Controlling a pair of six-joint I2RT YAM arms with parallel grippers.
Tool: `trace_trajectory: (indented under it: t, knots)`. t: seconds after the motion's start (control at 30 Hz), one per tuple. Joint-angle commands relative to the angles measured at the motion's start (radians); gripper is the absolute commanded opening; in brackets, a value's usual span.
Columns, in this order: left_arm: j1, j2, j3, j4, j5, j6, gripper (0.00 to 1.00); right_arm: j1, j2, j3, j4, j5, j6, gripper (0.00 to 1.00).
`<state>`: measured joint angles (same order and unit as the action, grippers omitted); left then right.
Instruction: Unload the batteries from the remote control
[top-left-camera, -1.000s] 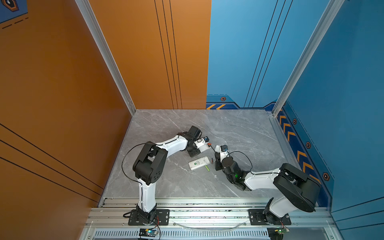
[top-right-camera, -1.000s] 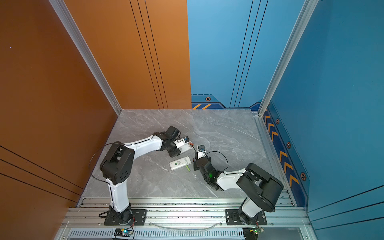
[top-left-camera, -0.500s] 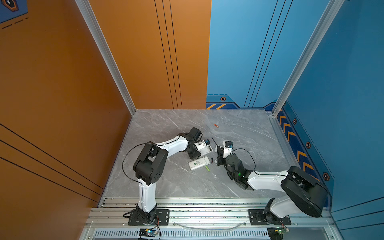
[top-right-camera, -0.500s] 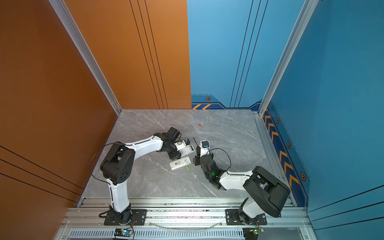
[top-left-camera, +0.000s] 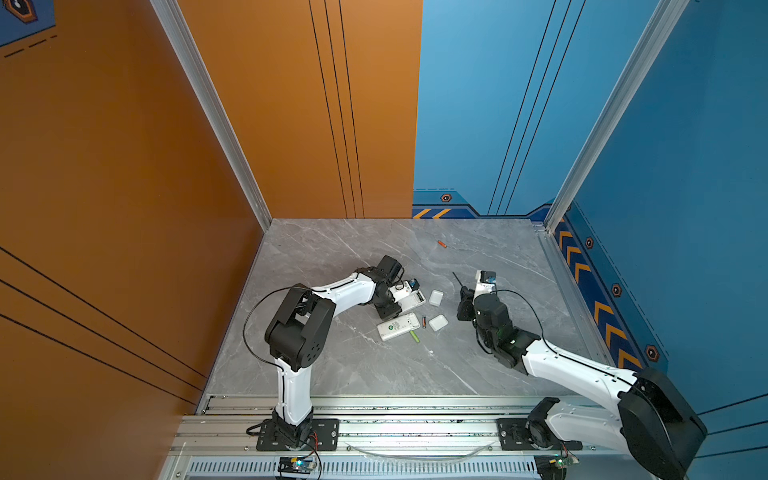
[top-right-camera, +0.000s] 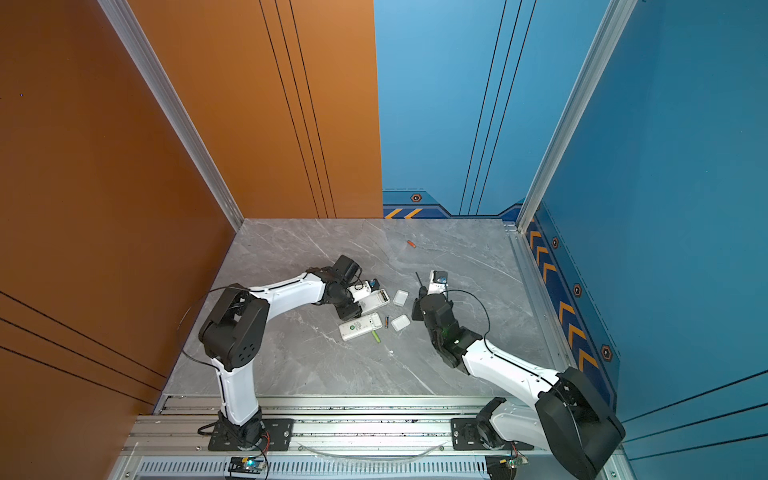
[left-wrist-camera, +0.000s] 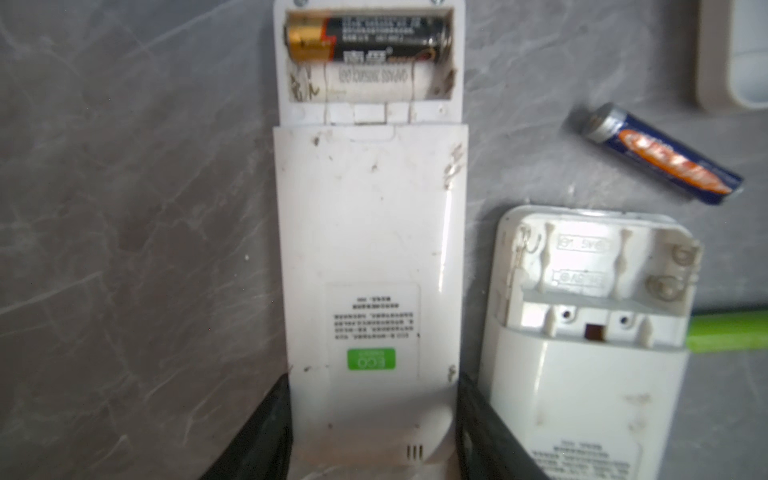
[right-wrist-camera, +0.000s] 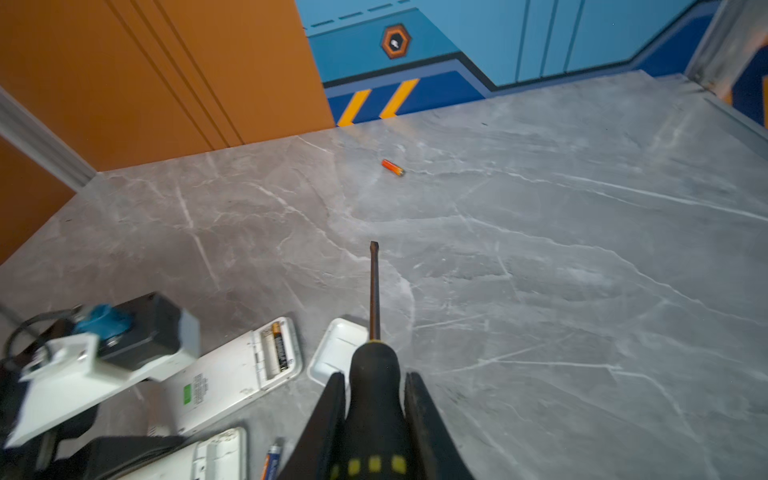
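The left tool (left-wrist-camera: 372, 415) clamps the end of a white remote control (left-wrist-camera: 370, 249) at mid-bench, its open compartment holding one black battery (left-wrist-camera: 368, 39) beside a bare slot. The right tool (right-wrist-camera: 374, 399) is closed on the handle of a screwdriver (right-wrist-camera: 375, 291). Just nearer lies a second remote (left-wrist-camera: 582, 332), compartment empty, with a blue battery (left-wrist-camera: 660, 160) and a lime-green battery (top-left-camera: 414, 336) beside it. An orange-red battery (right-wrist-camera: 392, 167) lies well apart, far across the bench (top-left-camera: 332, 257).
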<state>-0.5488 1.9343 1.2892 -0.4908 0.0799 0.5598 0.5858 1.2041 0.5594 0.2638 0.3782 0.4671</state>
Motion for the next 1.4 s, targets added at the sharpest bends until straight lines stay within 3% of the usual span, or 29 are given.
trace_trajectory:
  t: [0.0,0.2,0.3,0.4,0.43,0.47,0.63,0.87,1.2,1.37]
  knots:
    - [0.003,-0.012,-0.034,-0.034,-0.024,0.011,0.43,-0.130,0.048,0.121,-0.115,-0.152,0.049,0.00]
    - [-0.006,-0.021,-0.041,-0.008,-0.025,-0.008,0.64,-0.384,0.435,0.452,0.048,-0.421,0.065,0.00]
    - [-0.008,-0.034,-0.046,0.004,-0.022,-0.025,0.83,-0.464,0.704,0.712,0.068,-0.553,0.138,0.00]
    - [-0.010,-0.055,-0.055,0.016,-0.020,-0.049,0.88,-0.498,0.925,0.943,0.041,-0.564,0.172,0.00]
    - [-0.012,-0.062,-0.055,0.018,-0.016,-0.056,0.96,-0.504,0.981,1.010,0.033,-0.583,0.183,0.00]
    - [-0.016,-0.069,-0.056,0.018,-0.014,-0.063,0.98,-0.509,1.044,1.093,0.000,-0.604,0.185,0.00]
    - [-0.036,-0.087,-0.060,0.021,-0.029,-0.071,1.00,-0.518,1.215,1.297,-0.129,-0.606,0.197,0.00]
    - [-0.043,-0.114,-0.050,0.022,-0.070,-0.084,1.00,-0.528,1.287,1.354,-0.167,-0.649,0.199,0.00]
    - [-0.041,-0.146,-0.063,0.024,-0.109,-0.095,0.99,-0.523,1.088,0.951,-0.001,-0.632,0.233,0.00]
    - [-0.042,-0.158,-0.078,0.029,-0.124,-0.098,0.99,-0.512,1.029,0.856,0.050,-0.620,0.242,0.00]
